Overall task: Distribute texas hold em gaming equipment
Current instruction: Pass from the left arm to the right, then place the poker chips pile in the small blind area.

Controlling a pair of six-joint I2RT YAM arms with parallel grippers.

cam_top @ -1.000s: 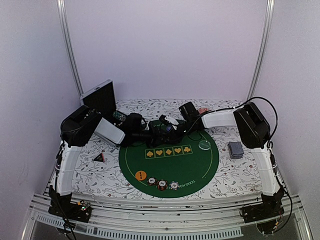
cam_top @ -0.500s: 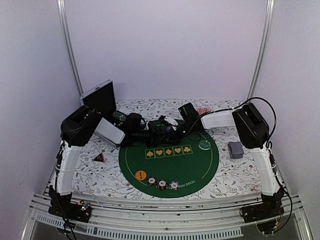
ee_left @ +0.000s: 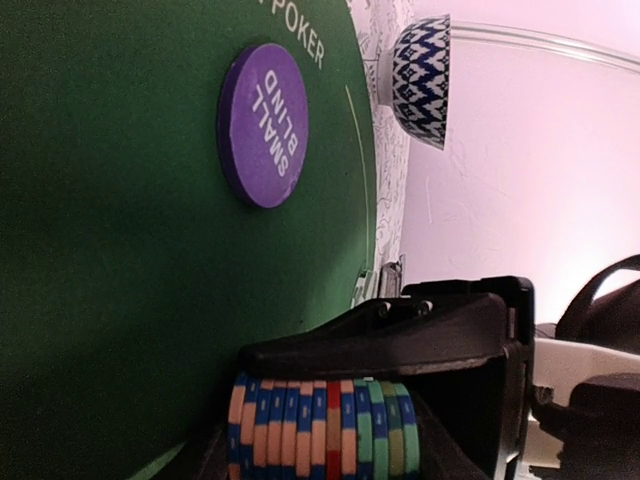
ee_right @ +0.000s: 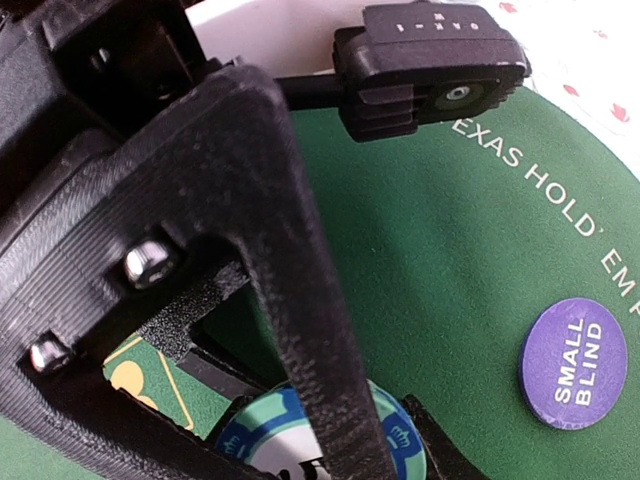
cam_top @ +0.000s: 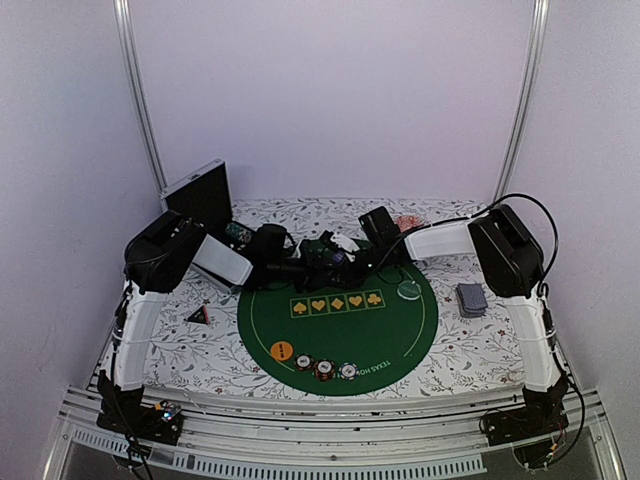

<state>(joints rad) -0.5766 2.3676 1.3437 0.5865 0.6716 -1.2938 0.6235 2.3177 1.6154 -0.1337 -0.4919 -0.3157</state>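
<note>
Poker chip stack (ee_left: 320, 425), long axis upright, near the table (cam_top: 475, 350) far edge, clenched end-to-end in left jaws, right jaws' grip unclear

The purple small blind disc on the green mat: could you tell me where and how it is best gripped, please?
Probably by its rim, coming straight down: the purple disc lies flat on the green mat, so only opposite edges offer a hold.

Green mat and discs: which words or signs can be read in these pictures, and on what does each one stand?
"SMALL BLIND": purple disc.
"POKER", "EXAS HOLD' EM" (cut off): green mat.
Orange disc: dark mark, too small to read.
Chips: no words readable.
Black block, right wrist view: white letters too small to read.
</note>
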